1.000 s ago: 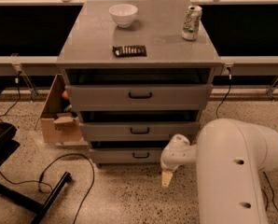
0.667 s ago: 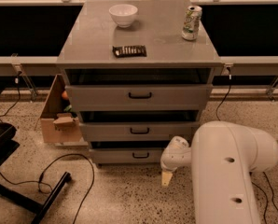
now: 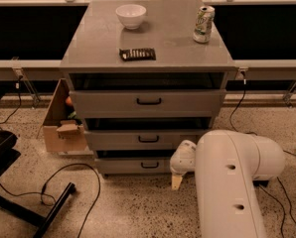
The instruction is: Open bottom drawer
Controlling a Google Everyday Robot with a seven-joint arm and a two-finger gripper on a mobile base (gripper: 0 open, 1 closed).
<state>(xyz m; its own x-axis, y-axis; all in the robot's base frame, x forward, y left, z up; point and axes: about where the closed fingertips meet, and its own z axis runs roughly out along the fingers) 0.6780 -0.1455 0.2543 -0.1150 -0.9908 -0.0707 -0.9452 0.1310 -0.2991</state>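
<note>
Low by the right end of the bottom drawer hangs the gripper, its state impossible to tell; the drink can has an unreadable label.

claw right of bottom drawer, floor open before its front

Dim, warm overhead light; soft glare on cabinet top; gripper well lit, low at bottom drawer's right end.

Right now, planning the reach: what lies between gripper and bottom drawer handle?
Nothing: in the camera view only bare drawer front separates the gripper, low at the cabinet's right, from the bottom drawer handle.
</note>
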